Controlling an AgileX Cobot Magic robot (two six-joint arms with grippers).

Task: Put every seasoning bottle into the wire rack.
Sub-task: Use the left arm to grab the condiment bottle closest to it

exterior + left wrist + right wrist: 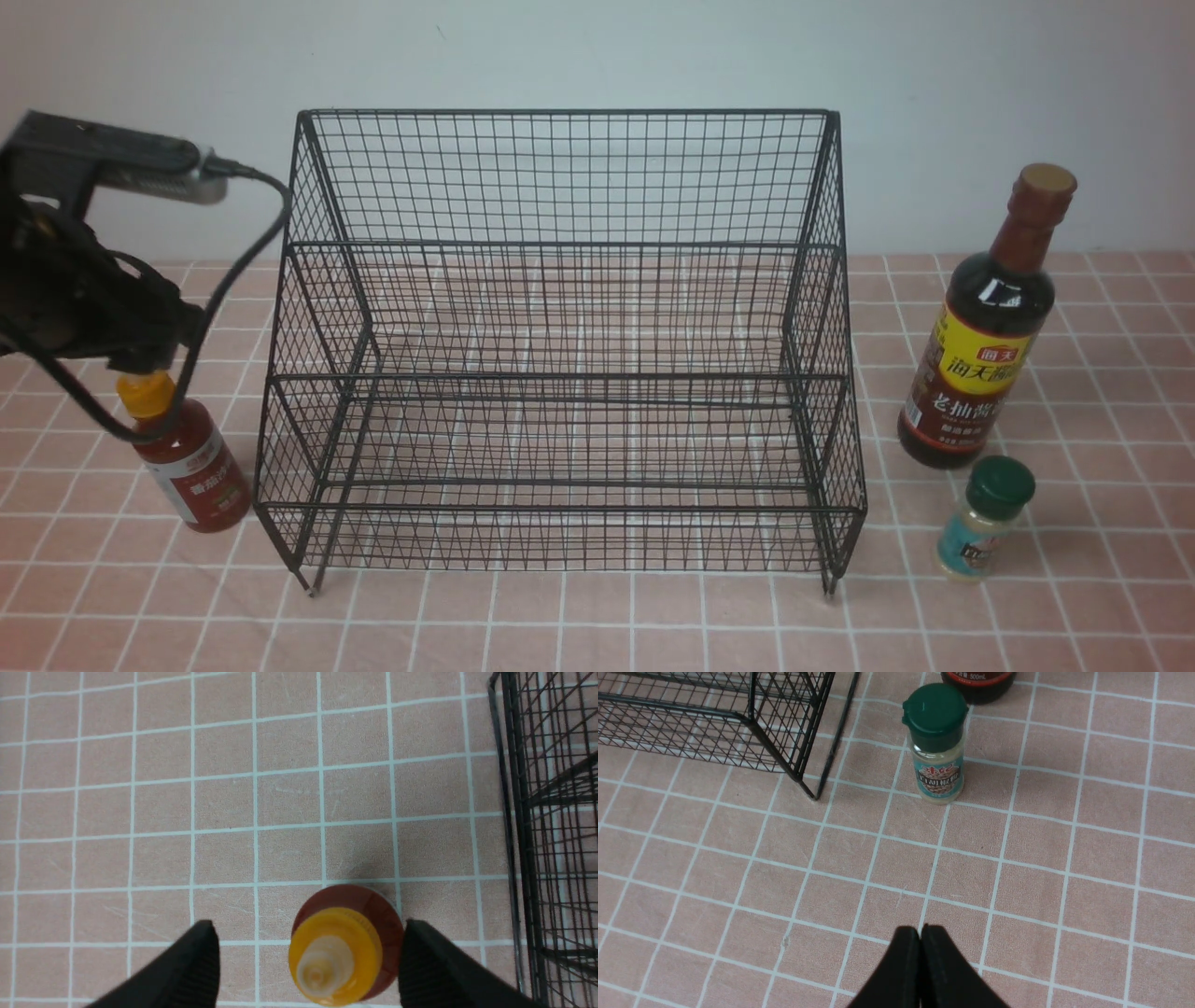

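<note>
Some of the scene is hard to make out: in the front view the left arm [89, 252] is cut off at the left edge and blurred, and its dark body and looping cable [245, 271] hide part of the yellow cap [146, 395] on the red bottle [193, 467]. The left pincer [308, 961] is spread, its blurred tips on either side of that cap; whether either tip touches it I cannot tell. The right arm is out of the front view, yet its own wrist view shows the right pincer [922, 933] pressed together over bare tiled cloth [859, 868]. That view cuts the dark bottle [978, 683] down to its base, and the lower part of its label is all that can be read there

Counted, there are three bottles and one rack [560, 378]: the red bottle upright on the cloth at the left, just beside the rack; the dark bottle upright at the right, farther off; and the green-capped jar [985, 523] upright at the right, nearer than the dark one. All three stand outside the rack, which sits between them
</note>
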